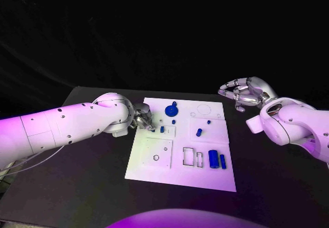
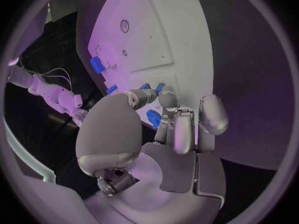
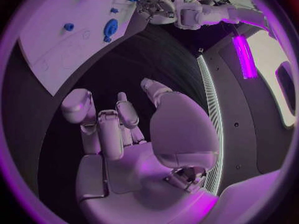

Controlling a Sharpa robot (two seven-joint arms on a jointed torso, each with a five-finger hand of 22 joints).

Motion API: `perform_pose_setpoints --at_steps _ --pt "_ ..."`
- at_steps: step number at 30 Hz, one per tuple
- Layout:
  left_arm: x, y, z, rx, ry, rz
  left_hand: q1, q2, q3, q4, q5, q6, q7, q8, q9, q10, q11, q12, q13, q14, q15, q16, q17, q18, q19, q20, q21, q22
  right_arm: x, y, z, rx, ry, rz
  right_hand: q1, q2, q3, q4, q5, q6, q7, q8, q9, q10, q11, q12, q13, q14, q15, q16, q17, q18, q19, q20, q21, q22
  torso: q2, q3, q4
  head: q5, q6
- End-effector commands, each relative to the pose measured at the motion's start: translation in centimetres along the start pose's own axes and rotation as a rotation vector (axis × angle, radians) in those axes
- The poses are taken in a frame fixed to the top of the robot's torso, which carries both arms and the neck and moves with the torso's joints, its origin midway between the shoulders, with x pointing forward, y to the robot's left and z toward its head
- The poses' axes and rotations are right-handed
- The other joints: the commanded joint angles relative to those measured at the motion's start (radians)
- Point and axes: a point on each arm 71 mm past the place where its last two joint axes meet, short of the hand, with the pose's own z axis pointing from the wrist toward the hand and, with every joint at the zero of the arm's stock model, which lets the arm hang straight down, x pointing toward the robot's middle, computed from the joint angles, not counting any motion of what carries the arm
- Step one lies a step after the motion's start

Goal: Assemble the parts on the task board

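The white task board sat mid-tabletop. I counted about eight blue parts: a disc, two cylinders side by side near the board's near right, and some small bits. The left hand was down at the board's left edge; couldn't tell if it gripped anything. The right hand hung off the far right corner, fingers curled, holding nothing.
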Motion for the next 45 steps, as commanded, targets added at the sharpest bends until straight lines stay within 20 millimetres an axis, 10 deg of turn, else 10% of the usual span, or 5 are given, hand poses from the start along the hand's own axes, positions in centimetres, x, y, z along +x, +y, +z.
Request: perform_pose_setpoints --at_steps 1,45 --pt "0.5 -0.3 0.1 0.022 0.022 0.009 0.009 -0.001 0.184 -0.179 0.005 0.008 -0.001 0.0 -0.001 0.007 -0.001 0.005 0.002 0.066 -0.01 0.004 0.085 -0.011 0.009 -0.002 0.007 0.002 0.1 0.0 0.0 -0.006 0.015 0.001 -0.005 0.001 0.0 0.004 0.004 -0.006 0.003 0.003 0.001 -0.005 -0.002 0.005 0.0 0.041 -0.005 -0.005 0.026 0.008 -0.002 -0.001 -0.006 0.001 0.0 0.0003 0.0008 -0.001 -0.001" --pt "0.4 -0.9 1.3 -0.044 0.046 -0.014 -0.005 0.005 0.188 -0.172 0.026 0.011 0.002 -0.013 -0.005 -0.001 0.001 -0.024 -0.032 0.06 -0.009 -0.004 0.061 -0.009 0.001 -0.003 0.005 -0.007 0.2 -0.1 0.0 -0.003 0.017 0.002 -0.003 0.003 -0.004 0.007 0.005 -0.007 0.002 0.006 0.002 -0.005 -0.003 0.005 -0.002 0.04 -0.006 -0.006 0.024 0.009 -0.002 -0.001 -0.008 0.0 -0.001 0.0016 -0.0005 -0.002 -0.002"
